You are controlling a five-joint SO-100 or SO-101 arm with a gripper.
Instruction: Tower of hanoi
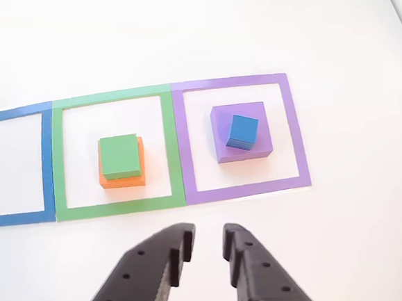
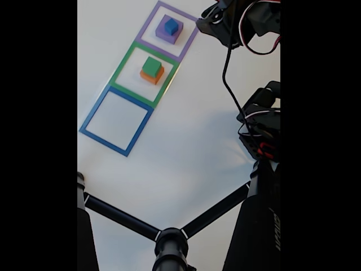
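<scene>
**A:** While your gripper (image 1: 207, 243) hangs over bare white table (image 1: 334, 224) in the other view, its two black fingers stand apart with nothing between them. Do you see that?

**B:** Yes, released and empty, just below the boundary where the green frame (image 1: 176, 152) meets the purple frame (image 1: 296, 140).

**A:** Where are your blocks?

**B:** You have two stacks. A green block (image 1: 120, 156) sits on an orange block (image 1: 123, 179) inside the green frame; a small blue block (image 1: 242, 132) sits on a wider purple block (image 1: 246, 150) inside the purple frame.

**A:** And the blue frame (image 2: 115, 119)?

**B:** Look at the fixed view: it lies at the near end of the row, touching the green one. The arm (image 2: 237, 22) reaches in from the upper right there, though you probably can't make out the fingertips in that dark cluster.
</scene>
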